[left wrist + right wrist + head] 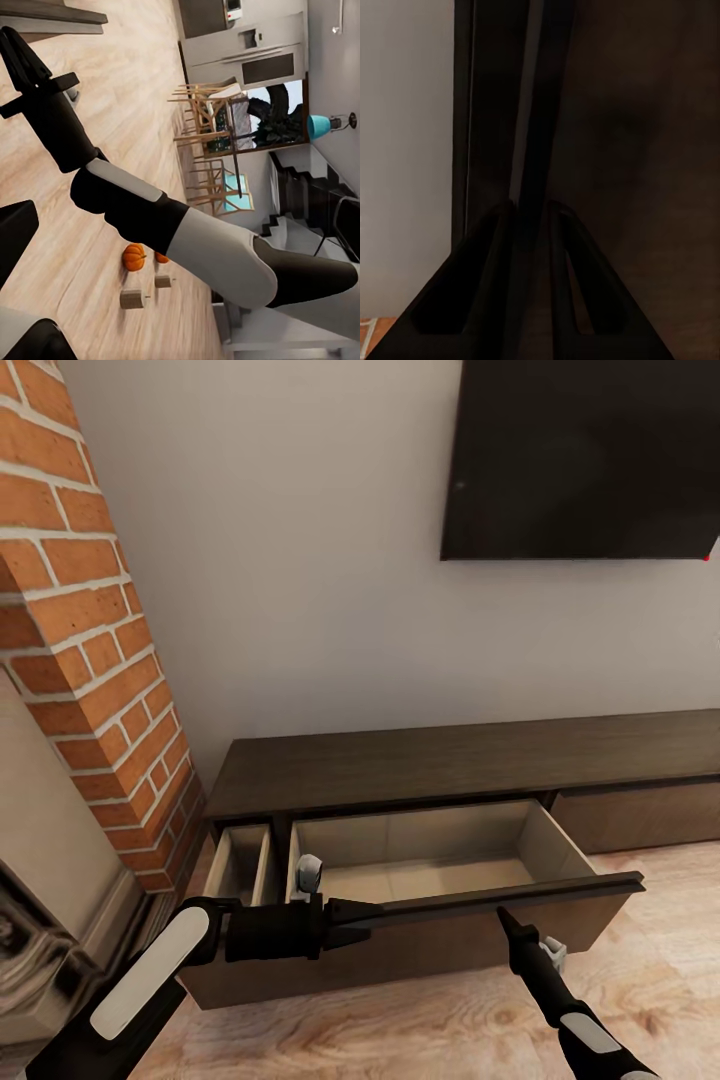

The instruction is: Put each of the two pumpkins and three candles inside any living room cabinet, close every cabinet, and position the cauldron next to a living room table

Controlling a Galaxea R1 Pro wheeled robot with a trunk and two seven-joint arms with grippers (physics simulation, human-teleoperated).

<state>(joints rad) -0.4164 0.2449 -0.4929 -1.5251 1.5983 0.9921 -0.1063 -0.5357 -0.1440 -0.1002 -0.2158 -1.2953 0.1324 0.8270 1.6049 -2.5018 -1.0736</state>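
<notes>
Both arms reach up from the bottom of the head view toward the cabinet (pixel 430 760), the long dark unit against the pale wall under a black screen (pixel 585 455). The left gripper (pixel 365 912) lies along the front edge of the wide open drawer (pixel 430 865), near its left corner; its fingers look drawn together to a point, though I cannot tell whether they pinch anything. The right gripper (pixel 500 912) points up at the same front edge, further right, fingers also narrow. A second, narrower drawer (pixel 240 860) stands open beside the brick column (pixel 95 620).

From the left wrist, the right arm (pixel 187 225) crosses the wooden floor (pixel 127 97). Beyond it, on the floor, lie two pumpkins (pixel 134 257), one half hidden by the arm, and two candles (pixel 133 298) just beside them. Dining chairs (pixel 206 112) stand further off.

From the right wrist, the right gripper's fingers (pixel 499 285) sit close together around the dark edge of the drawer front (pixel 536 112).
</notes>
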